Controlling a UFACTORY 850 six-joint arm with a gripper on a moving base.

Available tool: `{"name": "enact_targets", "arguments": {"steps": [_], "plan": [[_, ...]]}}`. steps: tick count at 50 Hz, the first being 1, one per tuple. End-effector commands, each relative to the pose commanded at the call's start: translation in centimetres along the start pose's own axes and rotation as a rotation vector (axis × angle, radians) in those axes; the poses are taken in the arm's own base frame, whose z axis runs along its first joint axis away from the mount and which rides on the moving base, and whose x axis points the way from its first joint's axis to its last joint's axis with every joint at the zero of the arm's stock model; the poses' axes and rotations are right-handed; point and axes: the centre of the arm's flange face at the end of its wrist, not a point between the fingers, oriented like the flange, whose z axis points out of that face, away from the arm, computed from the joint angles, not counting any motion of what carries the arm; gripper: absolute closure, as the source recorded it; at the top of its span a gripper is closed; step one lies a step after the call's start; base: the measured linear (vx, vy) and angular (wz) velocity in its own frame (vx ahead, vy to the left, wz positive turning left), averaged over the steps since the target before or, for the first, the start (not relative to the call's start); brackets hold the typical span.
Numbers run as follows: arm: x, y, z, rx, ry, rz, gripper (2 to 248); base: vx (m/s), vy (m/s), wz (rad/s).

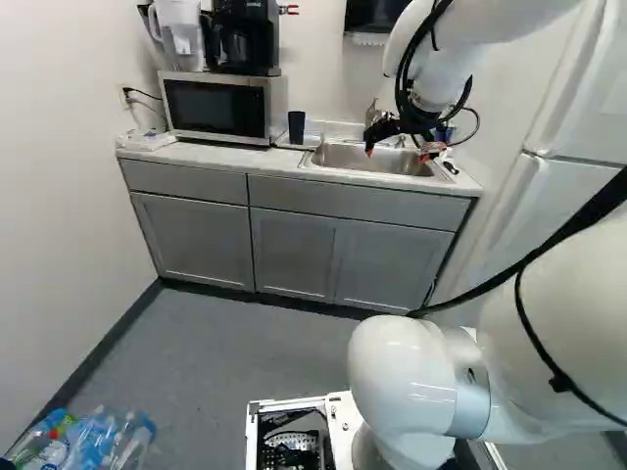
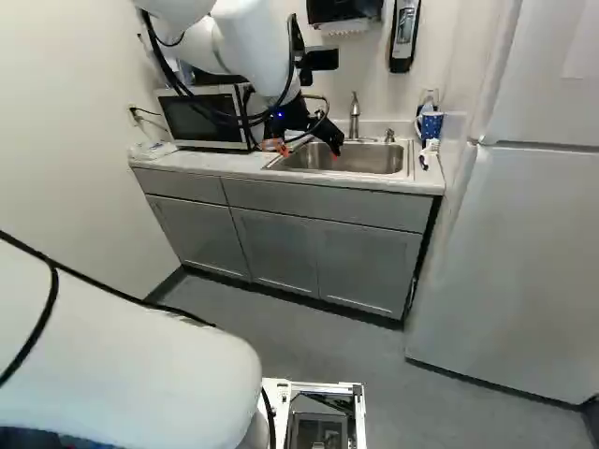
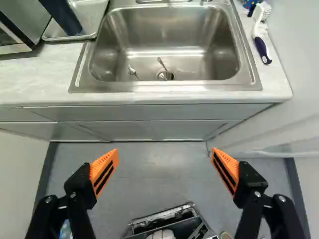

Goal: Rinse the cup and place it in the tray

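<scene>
A: Claw (image 2: 306, 150) state?
B: Spread wide in our wrist view, nothing pinched, orange pads (image 3: 104, 169) well apart. The right base view puts it at twelve o'clock.
A: And our cup (image 1: 296, 127)?
B: Dark, upright, standing in the metal tray (image 3: 94, 17) on the desk (image 3: 40, 74). Taking twelve as straight ahead of the claw, we log both at eleven.
A: Sink (image 3: 174, 85)?
B: Twelve o'clock from the claw. Small shiny pieces lie in it near the drain (image 3: 165, 75); we can't tell what they are.
A: One o'clock?
B: White brush (image 3: 261, 42) with a dark handle, lying on the desk just beside the sink. Patterned mug (image 2: 430, 124) near it.
A: Left base view?
B: We have the microwave (image 1: 220, 108) at eleven, coffee machine (image 1: 245, 34) on top. Plastic bottles (image 1: 98, 441) at seven.
</scene>
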Motion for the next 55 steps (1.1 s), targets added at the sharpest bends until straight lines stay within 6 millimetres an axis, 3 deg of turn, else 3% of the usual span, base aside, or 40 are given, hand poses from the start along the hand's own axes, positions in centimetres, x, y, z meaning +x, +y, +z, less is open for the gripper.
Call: {"name": "enact_targets", "arguments": {"steps": [28,55], "plan": [[0.00,0.00,0.00,0.000,0.000,0.000,3,-0.108,0.057,-0.021],[-0.07,-0.04,0.11,0.001,0.002,-0.001,3,-0.001,0.000,0.001]]}}
